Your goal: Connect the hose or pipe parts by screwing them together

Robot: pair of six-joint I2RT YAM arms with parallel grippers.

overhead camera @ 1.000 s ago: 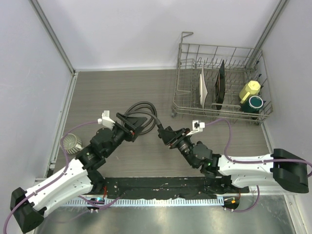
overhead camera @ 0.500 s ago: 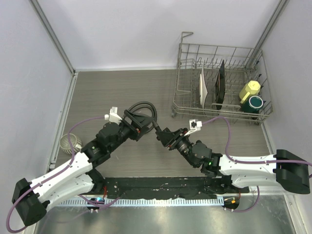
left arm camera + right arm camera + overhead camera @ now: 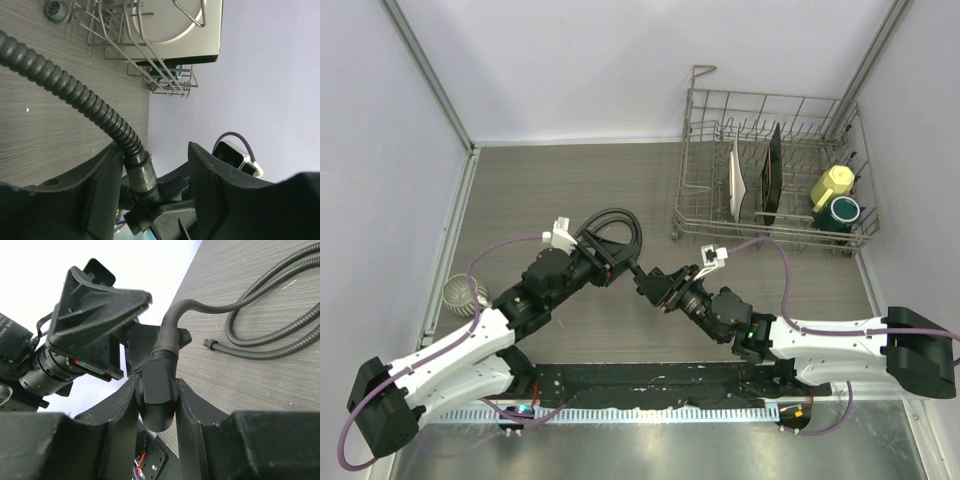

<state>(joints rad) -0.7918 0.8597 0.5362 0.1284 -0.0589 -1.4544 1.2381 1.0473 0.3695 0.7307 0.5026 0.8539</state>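
The black ribbed hose (image 3: 616, 222) lies looped on the table behind both grippers. Its end connector (image 3: 141, 174) stands in the top of the small black T-shaped fitting (image 3: 157, 395). My right gripper (image 3: 157, 382) is shut on the fitting's body and holds it above the table (image 3: 645, 280). My left gripper (image 3: 155, 150) straddles the connector, open, with a gap showing on the right finger's (image 3: 225, 190) side. In the top view the left gripper (image 3: 617, 258) meets the right one at mid-table. The hose's other end (image 3: 207, 344) lies loose on the wood.
A wire dish rack (image 3: 770, 170) at the back right holds a white plate (image 3: 738, 180), a dark board, a yellow cup (image 3: 833, 183) and a teal cup (image 3: 844, 210). A small metal cup (image 3: 465, 293) stands at the left edge. Walls close in on three sides.
My left gripper has swung right to the right gripper and now has its jaws round the hose connector, first widening, then narrowing. The right gripper has shifted slightly left, still gripping the fitting.
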